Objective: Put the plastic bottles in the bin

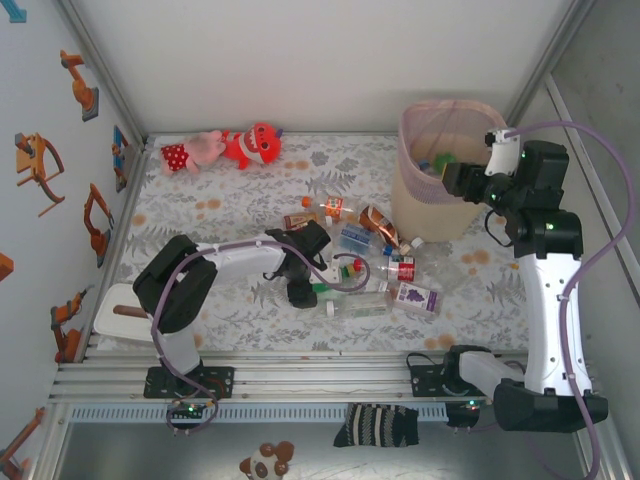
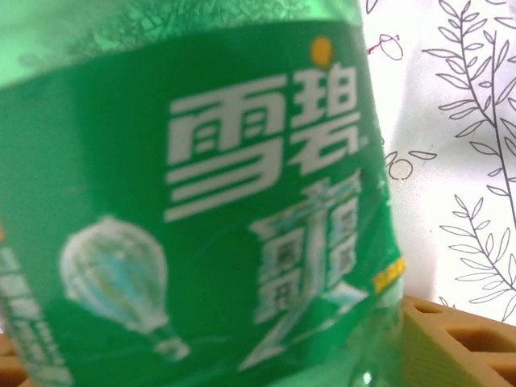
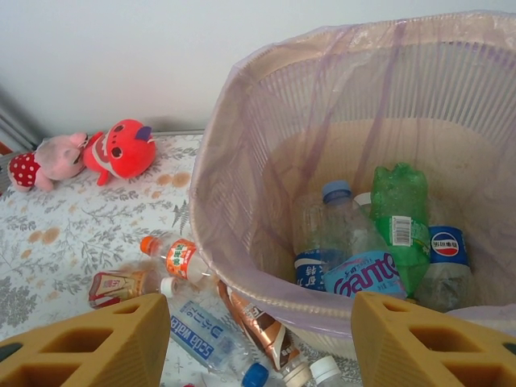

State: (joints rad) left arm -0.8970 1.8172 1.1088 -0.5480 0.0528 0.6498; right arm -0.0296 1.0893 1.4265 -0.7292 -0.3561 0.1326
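the plastic bottles (image 1: 372, 268) lie heaped on the tabletop (image 1: 200, 215) just beside the bin (image 1: 420, 215), with several more inside it. your right fingers (image 3: 89, 347) hang wide apart above the bin's rim, holding nothing. your left fingers (image 2: 459, 339) sit low in the heap against a green bottle (image 2: 201, 201); you cannot tell whether they grip it.

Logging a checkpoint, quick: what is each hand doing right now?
Left hand: around the green plastic bottle; grip cannot be told.
Right hand: open, empty, at the pink-rimmed round bin.
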